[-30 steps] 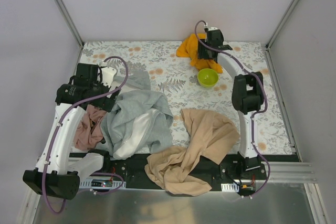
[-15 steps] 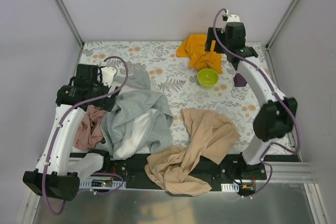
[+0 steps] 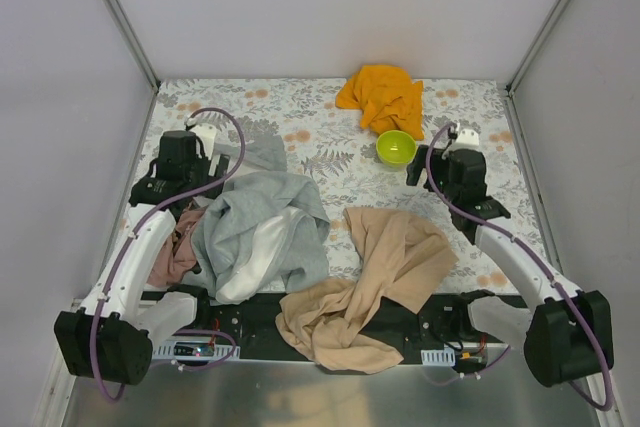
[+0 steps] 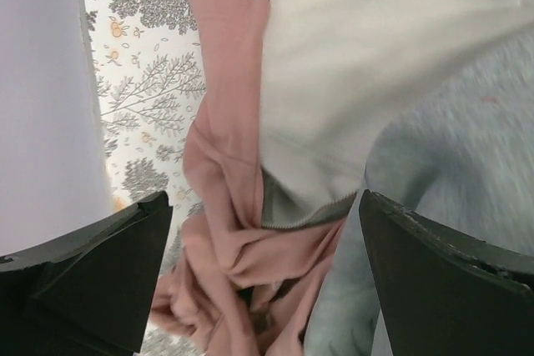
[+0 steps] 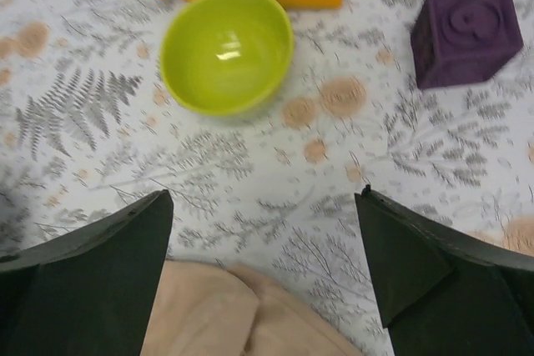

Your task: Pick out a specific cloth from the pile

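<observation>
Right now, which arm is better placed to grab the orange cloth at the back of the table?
Right. The right fingers, open, sit just short of the green bowl, and the orange cloth lies just behind that bowl. The left fingers are over the pile, across the table.

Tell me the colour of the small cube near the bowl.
The cube is dark purple; the right wrist view shows it best.

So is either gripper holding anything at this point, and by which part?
Nothing is held. The left gripper is open above the pile, the right gripper open over the table; the orange cloth lies free.
</observation>
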{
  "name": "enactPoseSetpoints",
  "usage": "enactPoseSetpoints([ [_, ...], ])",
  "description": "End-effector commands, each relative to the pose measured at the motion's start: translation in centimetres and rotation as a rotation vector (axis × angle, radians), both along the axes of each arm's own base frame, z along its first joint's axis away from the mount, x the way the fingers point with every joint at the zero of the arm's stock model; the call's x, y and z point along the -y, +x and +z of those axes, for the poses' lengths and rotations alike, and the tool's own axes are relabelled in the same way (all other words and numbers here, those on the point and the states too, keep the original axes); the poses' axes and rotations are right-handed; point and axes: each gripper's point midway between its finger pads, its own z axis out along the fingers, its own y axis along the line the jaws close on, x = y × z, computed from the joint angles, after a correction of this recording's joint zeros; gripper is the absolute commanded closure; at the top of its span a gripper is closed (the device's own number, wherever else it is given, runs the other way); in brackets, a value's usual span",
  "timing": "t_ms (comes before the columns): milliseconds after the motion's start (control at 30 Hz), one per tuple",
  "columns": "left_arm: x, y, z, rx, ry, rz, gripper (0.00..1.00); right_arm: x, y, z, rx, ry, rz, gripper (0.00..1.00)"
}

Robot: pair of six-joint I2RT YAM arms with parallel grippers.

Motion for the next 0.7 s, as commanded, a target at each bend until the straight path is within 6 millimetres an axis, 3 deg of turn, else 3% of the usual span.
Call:
enactPoseSetpoints([
  [0,-0.6,3.5,-0.4,0.189,-0.097,0.127,0.01,2.5,-0.8,1.0,0.123,0.021,-0.134,0.01],
  [133,-0.9,3.6,-2.7,0.212,-0.141,0.162,0.01,4.1,-2.5,-1.5,0.118,0.004,-0.200,0.01],
  [400,-1.1,2.8,-7.7,0.184,-0.212,0.201,0.01,5.3,-3.4,-2.2,0.163,0.002,-0.251,0.01],
  [667,-0.6,2.9,-8.0,0.171,-0.237,0.196,0.01,5.6,-3.2,-2.6,0.150,-0.023,-0.260,0.01],
])
